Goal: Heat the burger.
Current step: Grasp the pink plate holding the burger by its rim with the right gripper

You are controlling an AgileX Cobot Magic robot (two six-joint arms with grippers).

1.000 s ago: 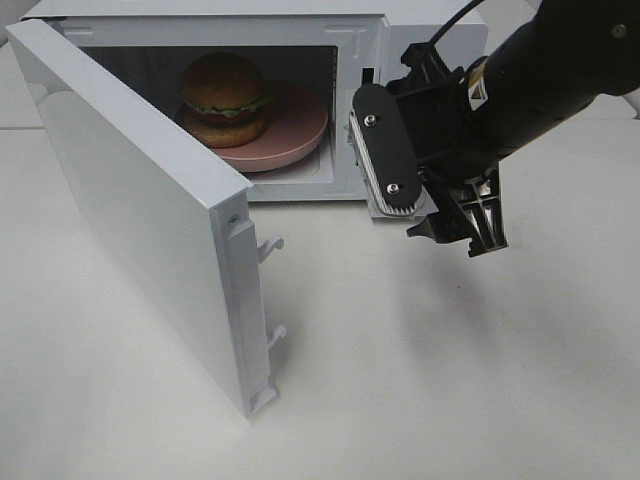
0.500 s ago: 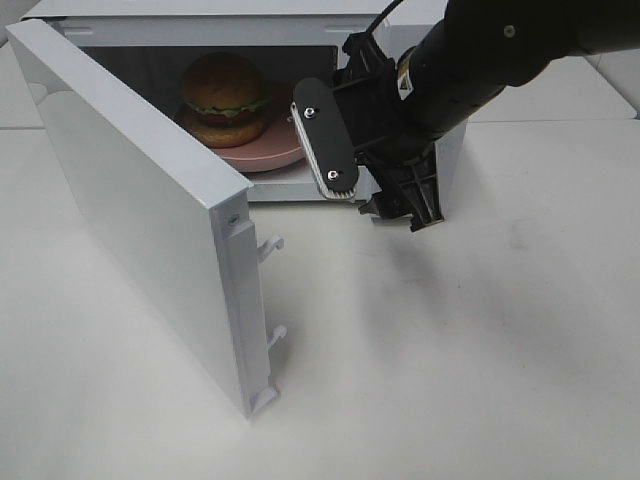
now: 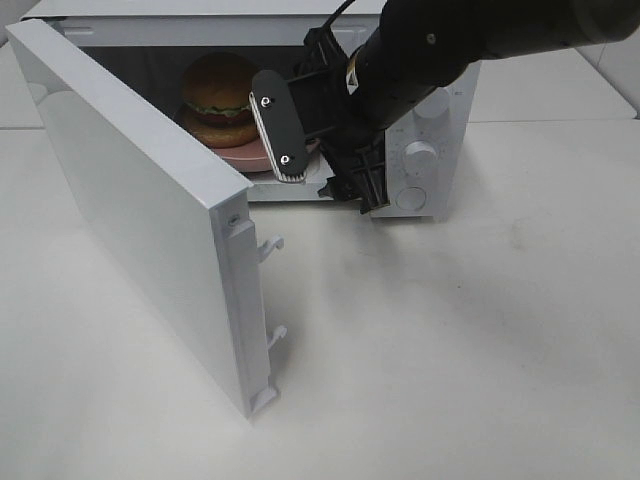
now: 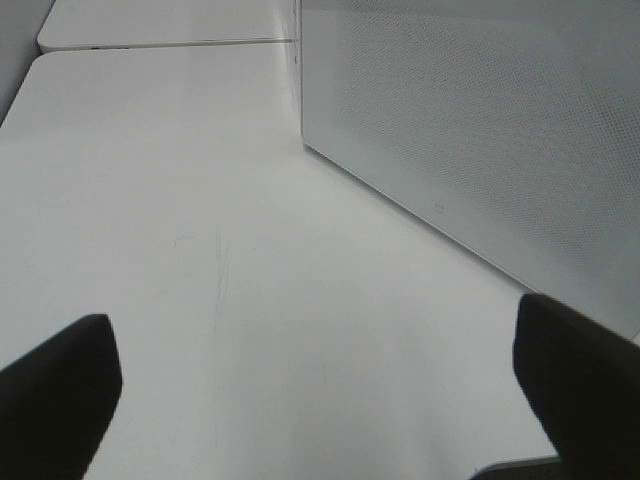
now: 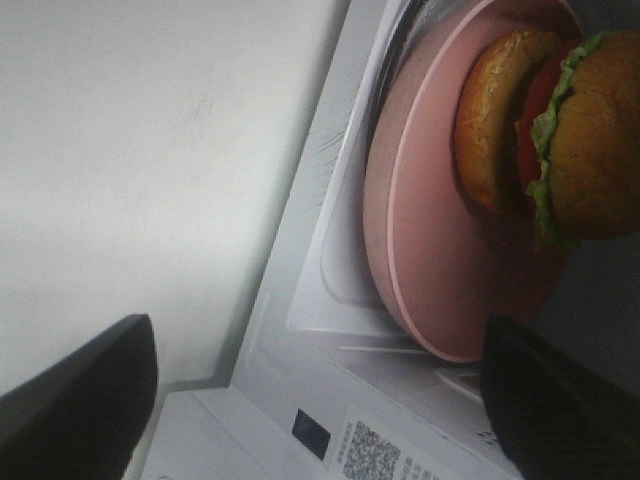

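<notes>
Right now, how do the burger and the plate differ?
The burger is tall and domed; the plate is flat. The burger is golden-brown with a green lettuce edge; the plate is plain pink. The plate is wider, and its rim shows past the burger that sits on it. Both are round and inside the open microwave.

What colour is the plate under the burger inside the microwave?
Pink; the plate shows best in the right wrist view, under the burger.

Robot lab bench: plain white table (image 3: 450, 350), lone white microwave (image 3: 432, 150), black robot arm (image 3: 450, 40).
</notes>
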